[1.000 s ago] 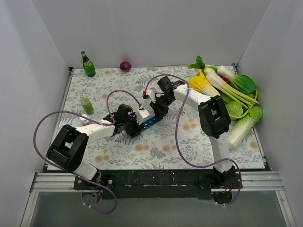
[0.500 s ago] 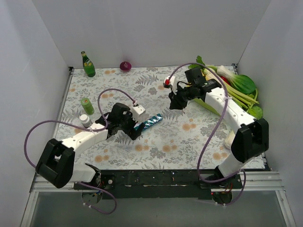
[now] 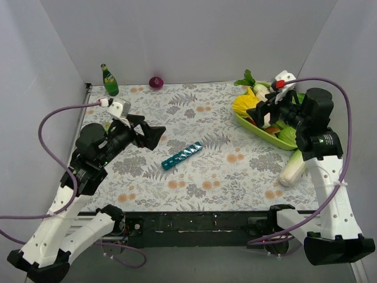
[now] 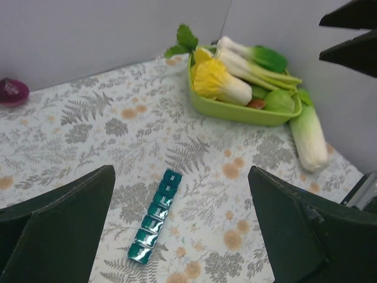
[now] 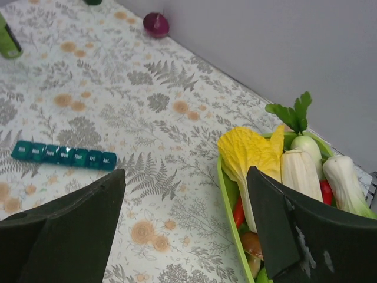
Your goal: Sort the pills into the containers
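Left gripper [image 3: 152, 135] and right gripper [image 3: 257, 112] both gape wide and empty, high above the table [image 3: 206, 183]. The pill strip [image 3: 182, 155] lies slanted between them, lids seemingly shut. I see no pills. I would pin one end before lifting a lid. A vegetable tray [image 3: 252, 127] sits to the right.

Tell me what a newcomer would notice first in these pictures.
The teal pill organiser lies alone, at a slant, in the middle of the floral table. At the right edge, a lime-green tray heaped with leafy vegetables draws the eye. Both arms are raised off the table, with the left gripper and right gripper open and empty.
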